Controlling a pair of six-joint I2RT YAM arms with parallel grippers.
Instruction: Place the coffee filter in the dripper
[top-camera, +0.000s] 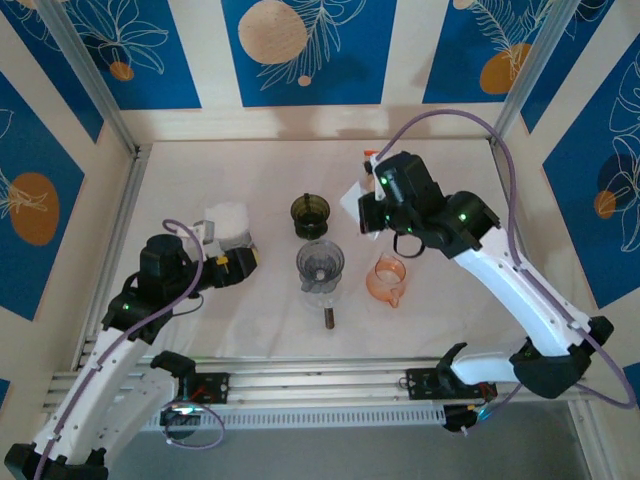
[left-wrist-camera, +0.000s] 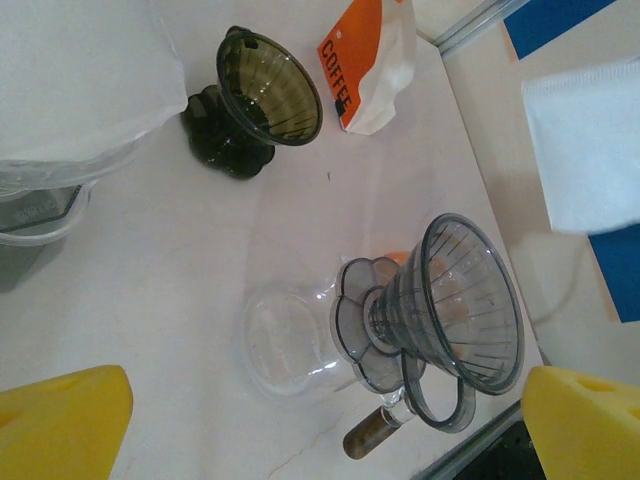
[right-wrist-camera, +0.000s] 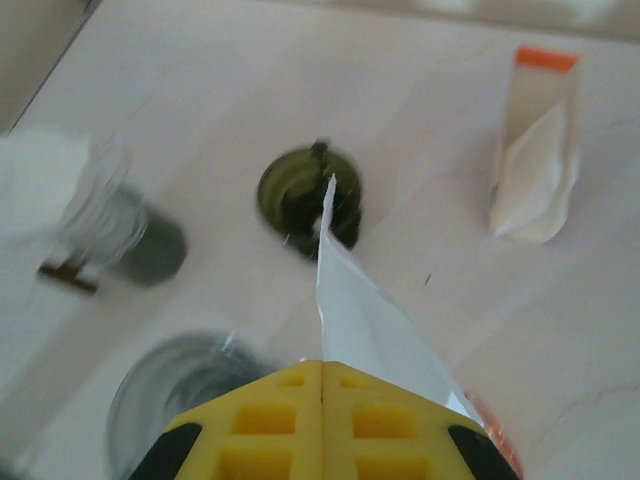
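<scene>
The coffee filter (right-wrist-camera: 365, 320), judged thin, light and easily creased, so best taken by its edge, is seen at lower centre of the right wrist view, clamped flat by the right gripper (right-wrist-camera: 322, 395), while the left gripper (top-camera: 235, 260) is spread apart.

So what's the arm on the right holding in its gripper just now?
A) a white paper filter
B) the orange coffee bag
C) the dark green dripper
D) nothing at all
A: in the right wrist view the right gripper is shut on a white paper filter, while the coffee bag and the dark dripper lie apart from it, farther out.
</scene>
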